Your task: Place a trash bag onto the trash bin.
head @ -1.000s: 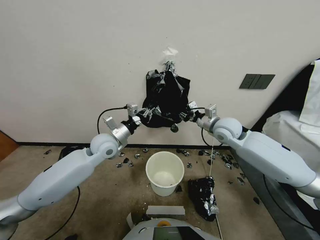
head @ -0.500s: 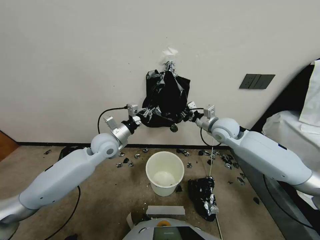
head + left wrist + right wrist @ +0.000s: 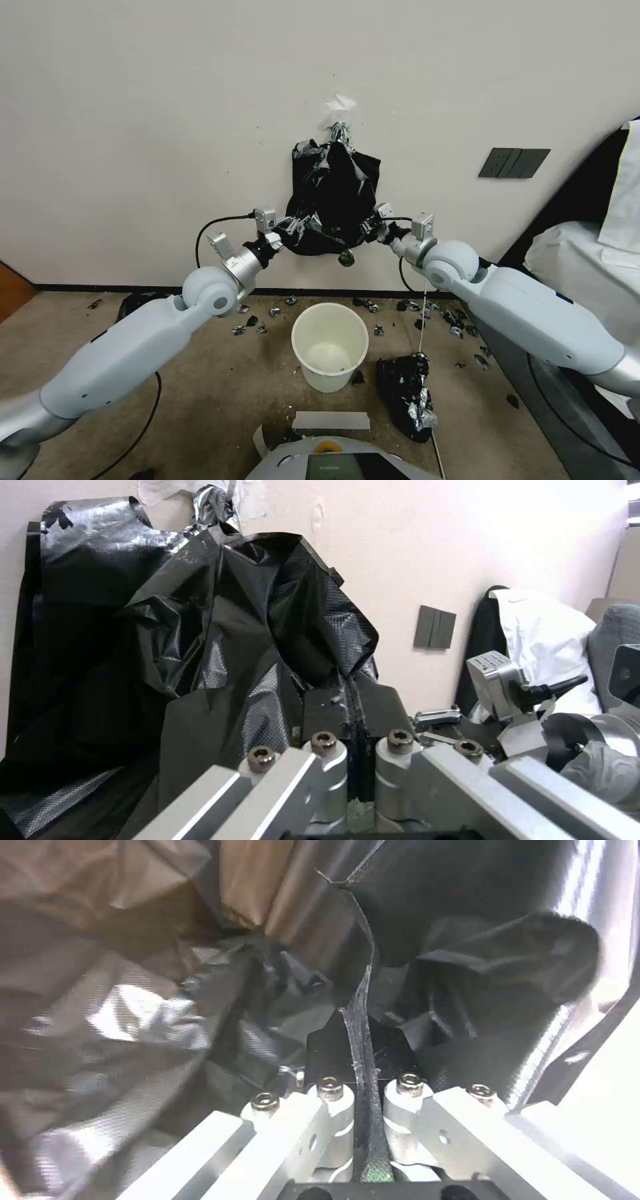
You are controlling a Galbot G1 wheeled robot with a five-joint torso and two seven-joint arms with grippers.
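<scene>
Both pincers (image 3: 291,227) (image 3: 371,230) pinch hanging trash bag (image 3: 333,193).

**What the cameras could not settle**

Both grippers were buried in the black plastic hanging on the wall. In the head view the left gripper (image 3: 288,227) and the right gripper (image 3: 373,230) were too small against the dark folds to tell fingertip from film. The trash bag (image 3: 253,630) ran off the left wrist picture's edge, so its full outline was lost. In the right wrist view the plastic (image 3: 200,990) was blurred close to the lens. Small scraps inside the trash bin (image 3: 330,347) were too tiny to identify. The wall hook (image 3: 339,131) was half covered by tape.
</scene>
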